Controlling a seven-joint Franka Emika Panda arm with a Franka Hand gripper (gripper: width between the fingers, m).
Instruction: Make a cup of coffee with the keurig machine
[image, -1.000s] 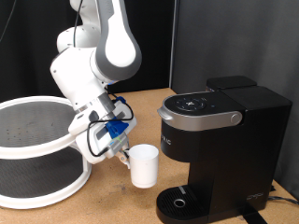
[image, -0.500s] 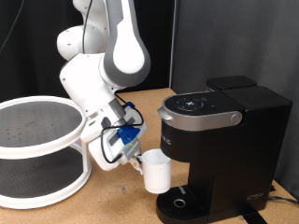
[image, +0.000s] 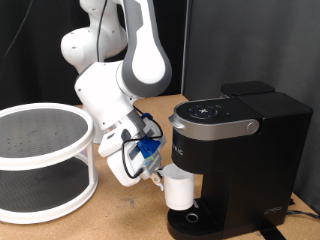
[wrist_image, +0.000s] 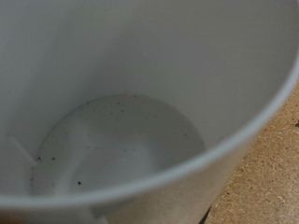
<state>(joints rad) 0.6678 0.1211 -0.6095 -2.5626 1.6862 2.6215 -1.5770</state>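
Observation:
The cup, a small plain white mug, hangs just above the round drip tray at the foot of the keurig machine. It sits under the machine's silver-grey lid front. My gripper is shut on the cup's rim, on the side towards the exterior view's left. The white arm reaches down from the exterior view's top left. The wrist view looks down into the cup: white walls and a bottom with small dark specks. The machine's lid is down.
A white two-tier round rack stands at the exterior view's left on the wooden table. A black curtain hangs behind. A strip of table shows beside the cup in the wrist view.
The arm has carried the cup towards the exterior view's right, from the middle of the table to the machine's drip tray.

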